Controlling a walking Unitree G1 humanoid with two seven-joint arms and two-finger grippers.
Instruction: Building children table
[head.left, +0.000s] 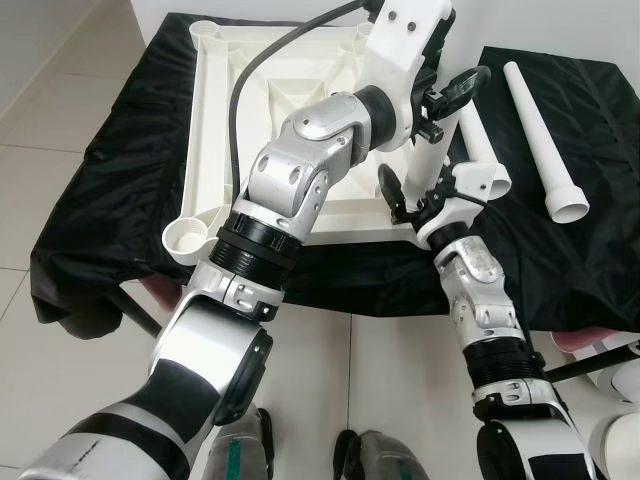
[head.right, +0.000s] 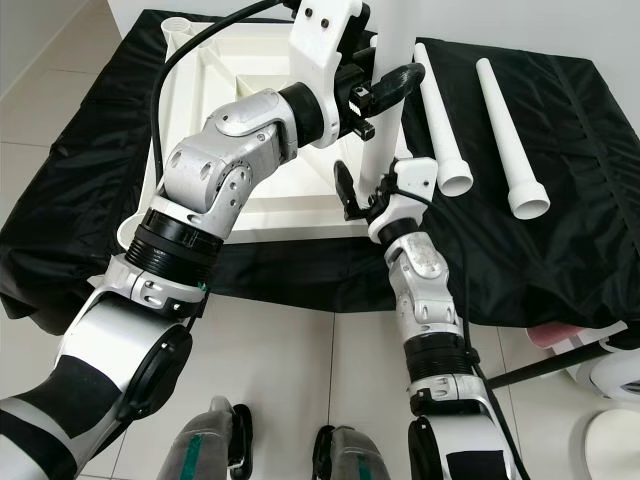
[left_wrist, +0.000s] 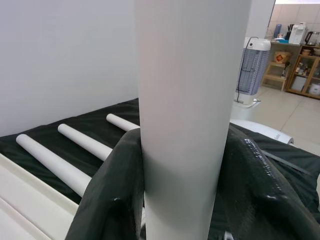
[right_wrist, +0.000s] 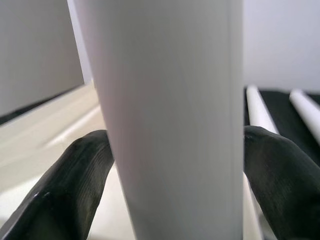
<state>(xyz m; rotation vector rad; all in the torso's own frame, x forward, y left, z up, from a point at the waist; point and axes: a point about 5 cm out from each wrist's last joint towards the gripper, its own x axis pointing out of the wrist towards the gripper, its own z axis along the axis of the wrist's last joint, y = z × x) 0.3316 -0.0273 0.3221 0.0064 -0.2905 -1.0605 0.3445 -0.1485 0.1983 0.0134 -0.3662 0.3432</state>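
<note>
A white children's table top (head.left: 215, 130) lies upside down on a black cloth (head.left: 120, 170). A white leg (head.right: 384, 140) stands upright at its near right corner. My left gripper (head.right: 385, 90) is shut on the leg high up, reaching across from the left. My right gripper (head.right: 372, 197) is open around the same leg lower down, just above the corner. In the left wrist view the leg (left_wrist: 192, 125) sits between the black fingers (left_wrist: 110, 200). In the right wrist view the leg (right_wrist: 175, 125) is flanked by both fingers (right_wrist: 65, 185).
Three loose white legs (head.right: 440, 120) (head.right: 510, 130) lie on the cloth to the right of the table top. An open corner socket (head.left: 185, 238) shows at the near left. Tiled floor (head.left: 60, 110) lies to the left, and a white standing appliance (left_wrist: 252, 70) is to the right.
</note>
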